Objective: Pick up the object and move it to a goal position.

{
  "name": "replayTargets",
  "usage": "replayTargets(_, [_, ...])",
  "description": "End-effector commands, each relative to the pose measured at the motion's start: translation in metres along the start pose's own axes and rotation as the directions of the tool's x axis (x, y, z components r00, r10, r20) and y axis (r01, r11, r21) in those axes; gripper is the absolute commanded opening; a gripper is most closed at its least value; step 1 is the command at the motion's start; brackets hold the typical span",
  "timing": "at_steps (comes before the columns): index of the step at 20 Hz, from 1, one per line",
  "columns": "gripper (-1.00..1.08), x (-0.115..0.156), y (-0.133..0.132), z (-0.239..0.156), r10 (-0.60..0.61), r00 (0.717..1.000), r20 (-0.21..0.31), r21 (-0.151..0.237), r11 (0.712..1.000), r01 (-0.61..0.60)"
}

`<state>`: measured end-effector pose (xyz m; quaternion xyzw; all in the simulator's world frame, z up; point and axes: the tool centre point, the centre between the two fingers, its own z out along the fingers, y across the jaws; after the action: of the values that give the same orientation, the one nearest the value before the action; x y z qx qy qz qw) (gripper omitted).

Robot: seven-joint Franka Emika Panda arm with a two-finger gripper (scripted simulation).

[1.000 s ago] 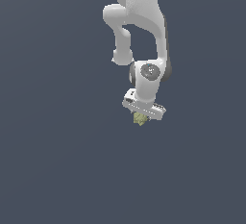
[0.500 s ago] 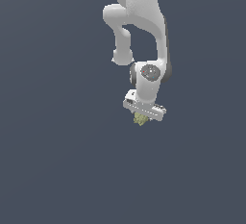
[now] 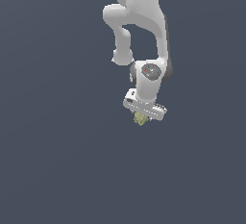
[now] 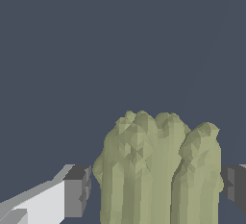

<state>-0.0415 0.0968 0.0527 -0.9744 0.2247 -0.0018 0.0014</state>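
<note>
In the exterior view the white arm (image 3: pixel 139 26) reaches down from the top of the frame with its wrist turned downward, and the tool (image 3: pixel 141 118) sits at its lowest end. The object (image 3: pixel 140 118), a small olive-green lump, pokes out just beneath the tool body, partly hidden by it; from here the fingers themselves are too small to make out. No counter edge, shadow or goal marker is visible against the plain dark grey ground, so I cannot tell whether the object is off the surface or how near any goal lies. The wrist view fills in what the other misses: the object (image 4: pixel 158 170) stands as a mottled, lumpy mass between two dark grey pads (image 4: pixel 77 192), one on each side, the tool narrowed around it, with the far pad touching its flank and the near one just beside it. I judge the grasp made and the carry to the goal as what is left.
</note>
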Motion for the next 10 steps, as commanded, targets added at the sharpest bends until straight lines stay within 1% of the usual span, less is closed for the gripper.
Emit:
replayTargets(1, [-1.00, 0.002, -0.002, -0.008, 0.000, 1.000, -0.001, 0.001, 1.000, 0.000])
replayTargets(5, [-1.00, 0.008, -0.005, -0.028, 0.001, 1.000, 0.000, 0.000, 1.000, -0.001])
replayTargets(10, [-1.00, 0.018, -0.012, -0.064, 0.001, 1.000, 0.000, -0.001, 1.000, -0.001])
